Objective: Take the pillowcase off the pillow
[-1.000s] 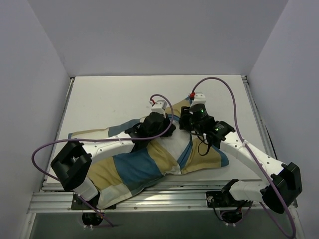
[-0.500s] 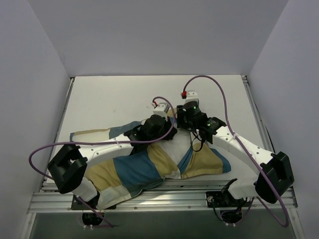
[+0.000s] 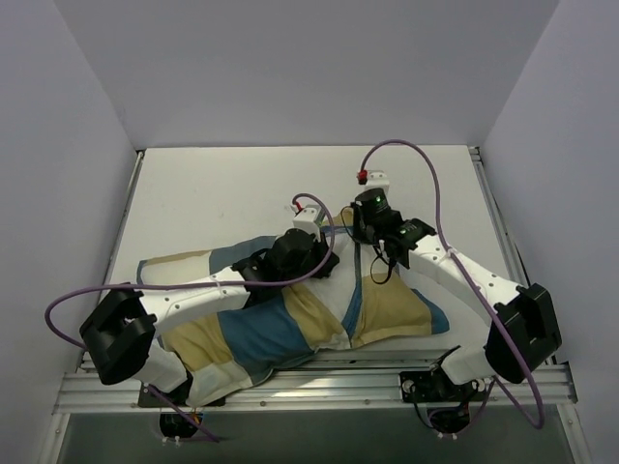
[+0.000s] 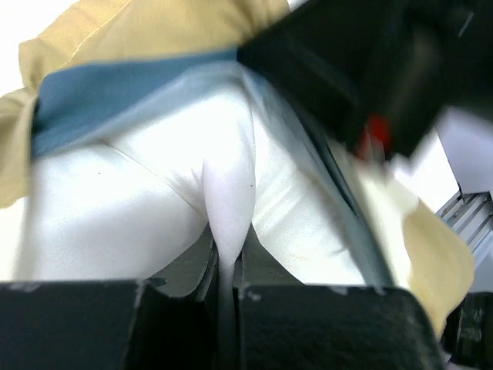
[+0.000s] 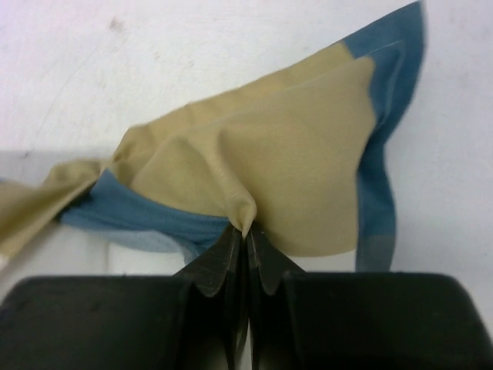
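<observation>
1. The left end effector is clenching a white fold of the pillowcase.
2. The right end effector is grasping a tan edge of the pillowcase, with its fingers pressing together on the cloth.
3. The pillow is lying along the near side of the counter, mostly inside the pillowcase.
4. A white patch of pillowcase is showing at the middle, where both end effectors are meeting.

The pillow is laid on the table. The pillowcase is wrapped around the pillow, and some is spread right of the pillow.
</observation>
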